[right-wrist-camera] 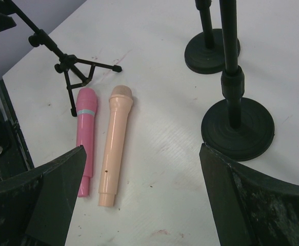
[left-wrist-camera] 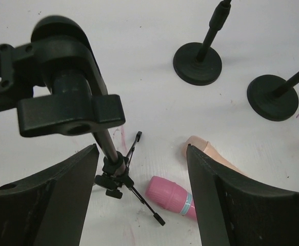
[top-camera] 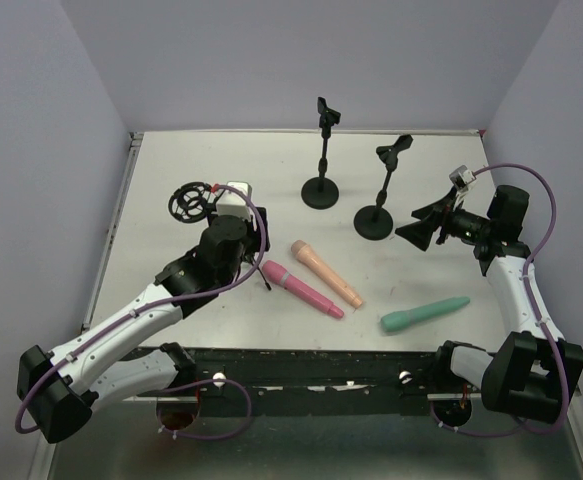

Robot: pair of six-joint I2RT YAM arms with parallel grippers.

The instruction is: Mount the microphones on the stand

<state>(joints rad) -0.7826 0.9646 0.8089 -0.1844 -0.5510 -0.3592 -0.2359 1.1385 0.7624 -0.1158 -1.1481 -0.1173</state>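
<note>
Three microphones lie on the white table: pink (top-camera: 301,288), peach (top-camera: 326,273) beside it, and teal-green (top-camera: 423,315) near the front right. Two black round-base stands (top-camera: 321,150) (top-camera: 384,195) stand upright at the back. A small black tripod stand (left-wrist-camera: 113,174) with a ring mount (top-camera: 186,203) stands under my left arm. My left gripper (left-wrist-camera: 140,151) is open above the tripod's foot and the pink microphone's head (left-wrist-camera: 170,197). My right gripper (top-camera: 421,225) is open and empty, right of the nearer round stand. It faces the pink (right-wrist-camera: 85,138) and peach (right-wrist-camera: 116,148) microphones.
Round stand bases (left-wrist-camera: 197,62) (left-wrist-camera: 272,97) sit beyond the left gripper. The nearer base (right-wrist-camera: 237,125) is just past my right finger. Grey walls close in the table on three sides. A dark rail (top-camera: 301,360) runs along the front edge.
</note>
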